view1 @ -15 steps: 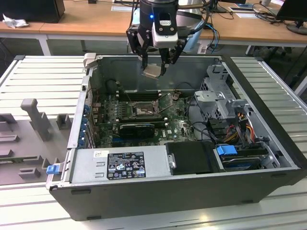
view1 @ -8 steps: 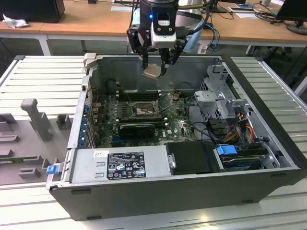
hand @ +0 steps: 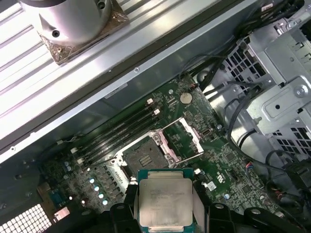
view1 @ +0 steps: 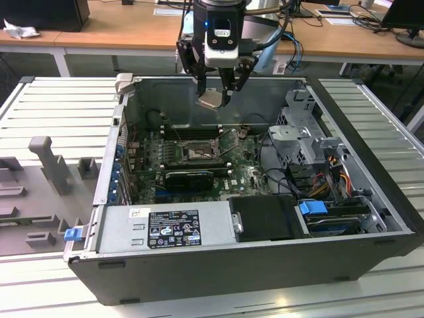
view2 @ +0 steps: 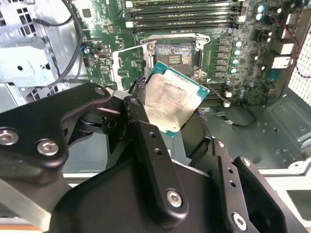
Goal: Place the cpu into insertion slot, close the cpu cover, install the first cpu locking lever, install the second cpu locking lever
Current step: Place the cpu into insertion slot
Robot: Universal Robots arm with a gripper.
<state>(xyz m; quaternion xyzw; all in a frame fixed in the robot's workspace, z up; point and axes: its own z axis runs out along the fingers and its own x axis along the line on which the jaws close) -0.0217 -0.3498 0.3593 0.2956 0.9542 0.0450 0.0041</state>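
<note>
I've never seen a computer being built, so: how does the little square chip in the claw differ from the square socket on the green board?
The cpu has a pale silvery top; the insertion slot is dark inside with a metal rim. The cpu hangs in the air, clamped by the gripper; the insertion slot sits fixed on the board, empty. Both are square.

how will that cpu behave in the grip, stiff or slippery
Probably stiff: the cpu looks flat and unbent with the tool pinching its edges. Likely light, being thin and small. Its smooth metal top looks slick, so it might twist in the grip.
</note>
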